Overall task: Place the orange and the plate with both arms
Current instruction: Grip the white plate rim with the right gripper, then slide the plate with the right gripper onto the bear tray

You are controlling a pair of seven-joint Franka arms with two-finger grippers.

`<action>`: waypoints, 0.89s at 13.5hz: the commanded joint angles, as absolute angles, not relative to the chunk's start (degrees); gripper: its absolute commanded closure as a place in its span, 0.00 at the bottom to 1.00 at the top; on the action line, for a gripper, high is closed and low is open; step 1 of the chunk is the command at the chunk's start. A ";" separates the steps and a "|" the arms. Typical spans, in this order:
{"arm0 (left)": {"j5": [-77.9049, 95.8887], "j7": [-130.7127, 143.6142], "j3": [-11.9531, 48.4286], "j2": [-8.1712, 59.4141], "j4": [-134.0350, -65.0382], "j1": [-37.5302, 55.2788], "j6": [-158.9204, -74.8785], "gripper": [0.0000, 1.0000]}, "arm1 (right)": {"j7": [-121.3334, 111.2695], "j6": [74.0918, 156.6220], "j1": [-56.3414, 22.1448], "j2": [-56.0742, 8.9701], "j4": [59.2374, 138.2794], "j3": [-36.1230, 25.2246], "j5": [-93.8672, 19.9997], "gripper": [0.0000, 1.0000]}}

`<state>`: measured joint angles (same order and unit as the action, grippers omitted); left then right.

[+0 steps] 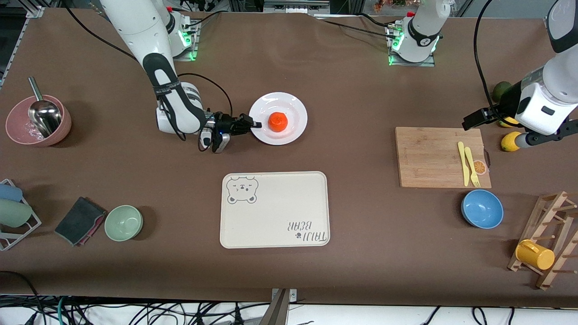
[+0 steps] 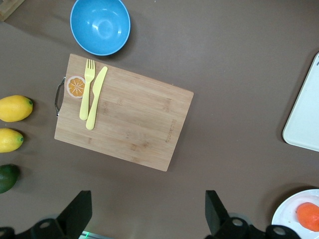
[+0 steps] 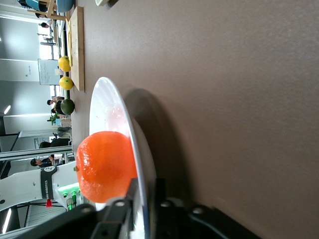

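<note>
The white plate (image 1: pixel 278 118) sat on the brown table (image 1: pixel 343 90), farther from the front camera than the cream bear-printed tray (image 1: pixel 274 209), with the orange (image 1: pixel 278 121) resting in its middle. The right gripper (image 1: pixel 254 125) was at the plate's rim on the side toward the right arm's end of the table. The right wrist view showed 1 finger above the rim and 1 below it, still closing on the edge, so it did not yet have hold of the plate; the orange (image 3: pixel 105 166) sat just inside that edge.

The left gripper (image 2: pixel 148 214) hung in the air at the left arm's end of the table, over bare table just off the bamboo cutting board (image 1: pixel 442 157), fingers spread wide and holding nothing; that arm waited. Nearby were 2 lemons (image 2: pixel 14 108), a dark green fruit (image 2: pixel 8 178), a yellow fork and knife (image 1: pixel 468 163) on the board and a blue bowl (image 1: pixel 482 208).

Handling judgement: the plate looked stiff, smooth and breakable, probably light enough for 1 rim grip, but a grip on 1 edge could let it tip. The orange was round, glossy and loose, so it would likely roll if the plate tilted. Best hold seemed the wide rim, kept level. The tray looked like the probable drop spot.
</note>
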<state>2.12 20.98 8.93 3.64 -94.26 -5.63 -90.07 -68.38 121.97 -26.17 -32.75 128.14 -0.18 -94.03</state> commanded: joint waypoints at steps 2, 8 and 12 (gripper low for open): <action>3.43 19.95 8.79 3.25 -93.69 -5.54 -88.86 0.00 | -68.91 121.55 -26.37 -33.22 127.53 -0.44 -95.01 1.00; 3.43 19.78 8.70 3.34 -93.69 -5.71 -88.95 0.00 | -68.21 118.31 -26.02 -32.70 126.13 -2.10 -94.75 1.00; 3.43 19.69 8.79 3.43 -93.69 -5.71 -88.95 0.00 | -64.70 118.04 -26.01 -32.52 120.43 -4.30 -93.26 1.00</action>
